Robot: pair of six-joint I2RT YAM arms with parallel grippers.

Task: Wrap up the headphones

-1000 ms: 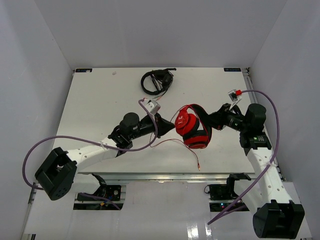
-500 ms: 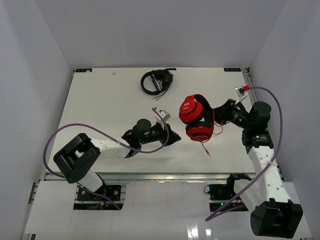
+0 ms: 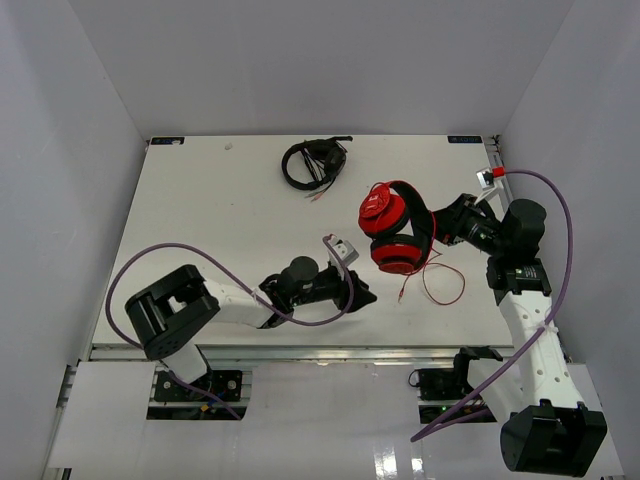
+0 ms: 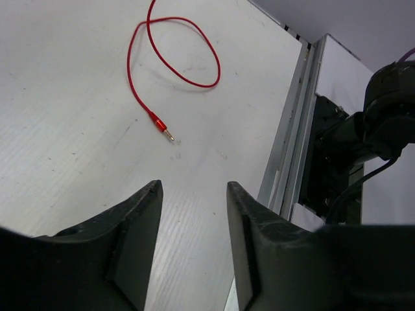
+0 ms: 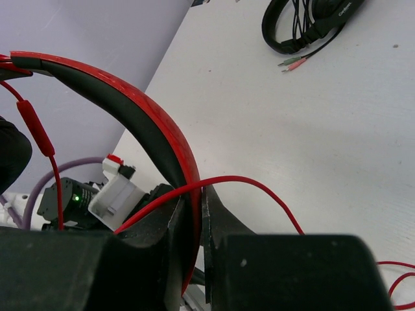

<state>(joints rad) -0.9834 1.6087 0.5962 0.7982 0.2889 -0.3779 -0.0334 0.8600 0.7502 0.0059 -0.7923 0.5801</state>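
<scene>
Since a second ago the left gripper [image 3: 362,293] has moved lower over the table, jaws apart and empty. Right gripper [image 5: 193,217] is clamped on the headband [image 5: 139,120], with the headphones [image 3: 395,230] held up right of centre. The cable [image 4: 174,65] lies looped and slack on the table [image 3: 200,220]. I'd pinch just behind the plug [image 4: 162,127], then wind it snugly round the headband.

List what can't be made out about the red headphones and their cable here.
- Top view: where the right gripper clamps, hidden behind the headphones.
- Right wrist view: both ear cups, cut off by the frame edges.
- Top view: the bands on the plug's tip, too small to make out.
- Left wrist view: the cable's far end, cut off at the top edge.
</scene>
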